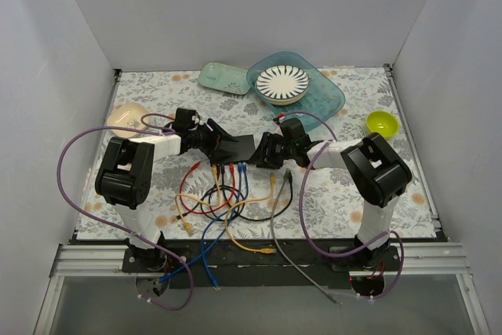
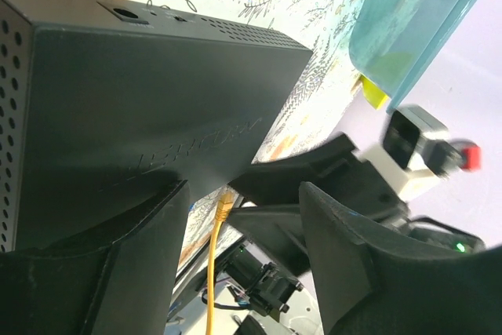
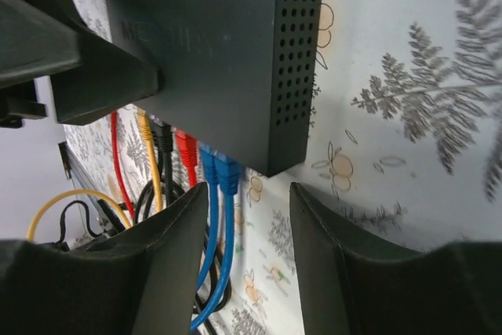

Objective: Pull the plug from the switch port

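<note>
While the light, rigid switch [image 1: 238,147] lies mid-surface between the left gripper's part-shut jaws, a blue plug [image 3: 227,176] is probably best pinched at its stiff body by the right gripper [image 3: 249,194], open-jawed and empty.

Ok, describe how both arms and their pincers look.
The arms look alike. The left arm and right arm have bulky black joint housings joined by white links, and a purple cable loops from each base up towards the wrist. The left pincer and right pincer have broad, matt-black, wedge-shaped fingers.
</note>
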You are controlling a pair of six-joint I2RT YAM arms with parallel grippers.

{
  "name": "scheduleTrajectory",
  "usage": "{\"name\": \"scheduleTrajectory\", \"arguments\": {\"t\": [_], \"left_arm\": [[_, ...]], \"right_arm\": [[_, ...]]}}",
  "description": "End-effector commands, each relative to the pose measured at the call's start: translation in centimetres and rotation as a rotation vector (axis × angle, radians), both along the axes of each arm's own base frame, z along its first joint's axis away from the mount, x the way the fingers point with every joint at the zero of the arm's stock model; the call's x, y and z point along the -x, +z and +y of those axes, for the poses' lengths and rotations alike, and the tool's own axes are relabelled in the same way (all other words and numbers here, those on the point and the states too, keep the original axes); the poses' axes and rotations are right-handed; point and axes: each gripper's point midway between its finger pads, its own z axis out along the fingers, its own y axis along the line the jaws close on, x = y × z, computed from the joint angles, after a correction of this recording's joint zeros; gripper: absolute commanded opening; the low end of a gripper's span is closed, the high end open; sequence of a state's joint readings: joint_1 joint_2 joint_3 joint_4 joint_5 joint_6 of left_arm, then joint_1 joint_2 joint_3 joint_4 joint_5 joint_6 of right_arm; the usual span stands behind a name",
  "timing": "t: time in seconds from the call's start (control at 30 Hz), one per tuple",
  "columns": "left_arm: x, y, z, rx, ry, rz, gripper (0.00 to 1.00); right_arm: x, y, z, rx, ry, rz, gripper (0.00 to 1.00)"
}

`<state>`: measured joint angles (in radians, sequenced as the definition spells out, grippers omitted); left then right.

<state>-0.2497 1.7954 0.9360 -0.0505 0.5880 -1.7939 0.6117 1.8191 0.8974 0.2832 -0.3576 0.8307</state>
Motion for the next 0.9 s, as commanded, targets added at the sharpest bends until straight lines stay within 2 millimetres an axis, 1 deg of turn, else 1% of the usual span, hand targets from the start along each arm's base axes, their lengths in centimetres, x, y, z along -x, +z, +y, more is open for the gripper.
{"name": "scheduleTrajectory", "arguments": {"t": [0.0,0.13,0.17,0.2,0.27,0.37,0.43,0.47,0.5,0.53,0.67,0.7,0.77,0.8,0.87], "left_arm": [[2.9,-4.5,1.8,-0.109,0.023,0.137,0.59],[3.0,-4.4,1.8,-0.109,0.02,0.134,0.59],[3.1,-4.5,1.8,-0.11,0.02,0.137,0.59],[3.1,-4.5,1.8,-0.109,0.022,0.14,0.59],[3.2,-4.6,1.8,-0.109,0.022,0.143,0.59],[3.3,-4.5,1.8,-0.109,0.021,0.139,0.59],[3.3,-4.4,1.8,-0.11,0.02,0.137,0.59],[3.3,-4.5,1.8,-0.109,0.022,0.14,0.59],[3.2,-4.4,1.8,-0.108,0.022,0.137,0.59],[3.2,-4.3,1.8,-0.105,0.02,0.135,0.59],[3.3,-4.3,1.7,-0.104,0.017,0.136,0.59],[3.3,-4.4,1.8,-0.106,0.017,0.138,0.59],[3.5,-4.5,1.8,-0.105,0.017,0.142,0.59],[3.5,-4.5,1.8,-0.104,0.017,0.14,0.59],[3.5,-4.5,1.8,-0.105,0.017,0.142,0.59]], "right_arm": [[0.7,-0.1,2.9,-0.103,0.078,0.032,0.53],[1.2,-0.9,3.4,-0.129,0.058,0.079,0.52],[1.0,-0.9,3.6,-0.134,0.057,0.084,0.52],[0.9,-1.4,3.6,-0.128,0.049,0.095,0.52],[0.5,-1.3,3.9,-0.143,0.032,0.1,0.52],[-0.2,-1.3,4.0,-0.149,-0.011,0.116,0.49],[-0.5,-1.7,3.7,-0.146,-0.056,0.134,0.45],[-0.8,-1.4,3.7,-0.171,-0.071,0.128,0.43],[-0.9,-1.2,3.8,-0.202,-0.098,0.147,0.41],[-0.6,-1.7,3.4,-0.206,-0.112,0.16,0.4],[-0.7,-1.9,3.2,-0.222,-0.135,0.176,0.39],[-0.8,-1.6,3.4,-0.245,-0.139,0.166,0.4],[-0.7,-1.8,3.2,-0.265,-0.171,0.198,0.4],[-1.0,-1.5,3.2,-0.282,-0.184,0.189,0.41],[-0.9,-1.4,3.0,-0.304,-0.224,0.22,0.41]]}}
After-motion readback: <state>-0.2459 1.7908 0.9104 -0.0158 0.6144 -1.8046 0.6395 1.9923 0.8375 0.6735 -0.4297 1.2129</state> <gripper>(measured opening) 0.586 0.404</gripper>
